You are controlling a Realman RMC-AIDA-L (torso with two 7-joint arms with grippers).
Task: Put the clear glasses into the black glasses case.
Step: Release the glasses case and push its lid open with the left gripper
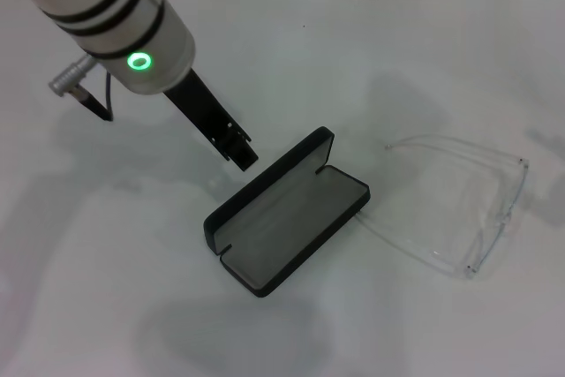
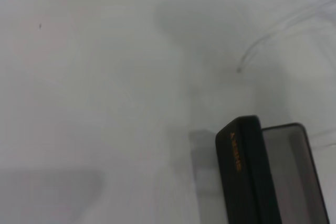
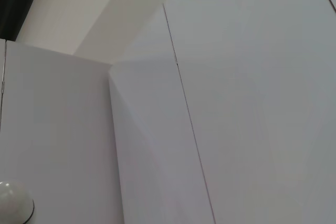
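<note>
White table (image 1: pixel 371 50), black glasses case (image 1: pixel 287 211) open, clear glasses (image 1: pixel 459 205) right; left gripper (image 1: pixel 240 154) holding nothing, jaw gap unclear, probably grab the frame gently.

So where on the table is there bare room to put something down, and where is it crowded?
The white table is bare in front of the open black glasses case and behind it toward the wall. It is tight between the case and the clear glasses, which nearly touch, and beside the lid, where the left gripper hovers. The right gripper is out of view.
</note>
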